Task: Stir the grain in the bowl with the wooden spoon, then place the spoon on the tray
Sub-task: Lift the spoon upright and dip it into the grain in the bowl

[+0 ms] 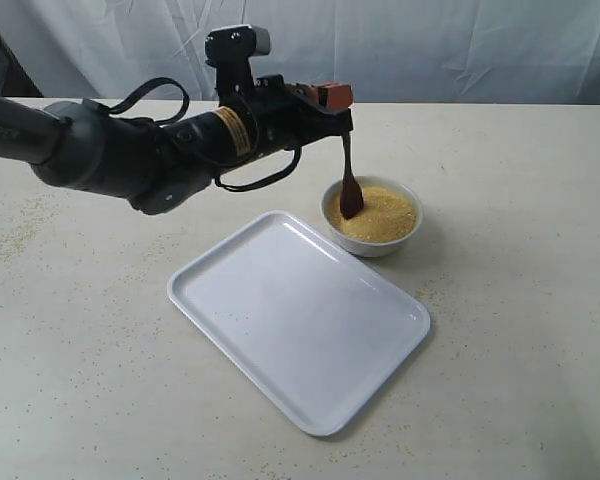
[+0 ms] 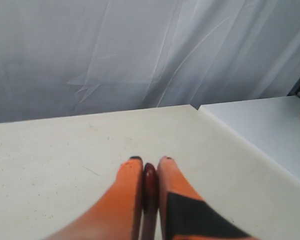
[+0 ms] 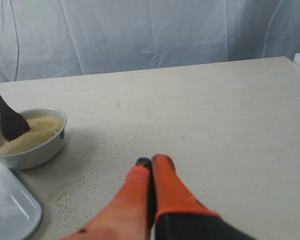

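The left claw (image 2: 150,161) clamps the wooden spoon (image 1: 350,196) by its handle end, hung upright so the scoop reaches the grain (image 1: 388,216) in the bowl (image 1: 378,247) — the right claw (image 3: 151,162) sits closed, empty, aside.

No readable text, labels or numbers.
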{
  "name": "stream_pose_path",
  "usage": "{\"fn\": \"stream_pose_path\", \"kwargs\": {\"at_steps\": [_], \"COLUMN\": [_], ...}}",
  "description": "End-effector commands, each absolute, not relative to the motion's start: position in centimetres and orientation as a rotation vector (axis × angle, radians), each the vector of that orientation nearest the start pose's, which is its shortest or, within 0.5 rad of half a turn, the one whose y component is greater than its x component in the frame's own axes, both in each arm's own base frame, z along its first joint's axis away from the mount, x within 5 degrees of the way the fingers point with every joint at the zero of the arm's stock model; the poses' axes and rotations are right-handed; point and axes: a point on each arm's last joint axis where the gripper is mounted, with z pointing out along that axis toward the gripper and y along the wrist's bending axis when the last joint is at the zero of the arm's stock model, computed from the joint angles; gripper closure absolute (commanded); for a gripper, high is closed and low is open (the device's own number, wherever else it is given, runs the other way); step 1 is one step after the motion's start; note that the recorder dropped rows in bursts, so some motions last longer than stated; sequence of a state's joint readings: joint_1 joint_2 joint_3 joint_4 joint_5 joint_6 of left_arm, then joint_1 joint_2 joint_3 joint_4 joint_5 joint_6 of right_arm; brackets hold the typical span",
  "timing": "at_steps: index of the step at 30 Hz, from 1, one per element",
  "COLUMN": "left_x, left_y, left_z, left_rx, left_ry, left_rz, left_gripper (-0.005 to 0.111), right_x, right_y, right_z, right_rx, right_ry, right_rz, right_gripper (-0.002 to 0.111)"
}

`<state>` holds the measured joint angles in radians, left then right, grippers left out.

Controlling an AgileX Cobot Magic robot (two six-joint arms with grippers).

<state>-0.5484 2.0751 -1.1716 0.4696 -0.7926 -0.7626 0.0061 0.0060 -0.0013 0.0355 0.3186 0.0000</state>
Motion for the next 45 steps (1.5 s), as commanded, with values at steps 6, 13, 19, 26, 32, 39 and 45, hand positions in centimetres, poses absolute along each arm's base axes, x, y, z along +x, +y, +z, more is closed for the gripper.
{"fn": "stream_pose_path", "kwargs": {"at_steps": [6, 13, 19, 26, 32, 39, 45], "left_x": [36.0, 36.3, 37.0, 36.2, 36.0, 36.9, 36.3], "left_y": [-26.1, -25.8, -26.0, -26.9, -26.4, -25.9, -26.6], "left_z": [18.3, 20.3, 17.8, 16.9, 19.8, 18.0, 17.2], "left_rx": [0.331, 0.373, 0.392, 0.424, 0.457, 0.464, 0.469], "left_ry": [1.664, 1.636, 1.704, 1.698, 1.655, 1.743, 1.77], "left_rz": [-1.14, -1.034, -0.963, -1.136, -1.064, -0.886, -1.023], "left_gripper": [0.107, 0.107, 0.107, 0.107, 0.107, 0.107, 0.107], "right_x": [5.4, 5.4, 5.4, 5.4, 5.4, 5.4, 5.4], "right_y": [0.1, 0.1, 0.1, 0.1, 0.1, 0.1, 0.1], "right_z": [18.5, 18.5, 18.5, 18.5, 18.5, 18.5, 18.5], "right_rx": [0.022, 0.022, 0.022, 0.022, 0.022, 0.022, 0.022], "right_ry": [1.794, 1.794, 1.794, 1.794, 1.794, 1.794, 1.794], "right_rz": [0.033, 0.033, 0.033, 0.033, 0.033, 0.033, 0.033], "right_gripper": [0.108, 0.108, 0.108, 0.108, 0.108, 0.108, 0.108]}}
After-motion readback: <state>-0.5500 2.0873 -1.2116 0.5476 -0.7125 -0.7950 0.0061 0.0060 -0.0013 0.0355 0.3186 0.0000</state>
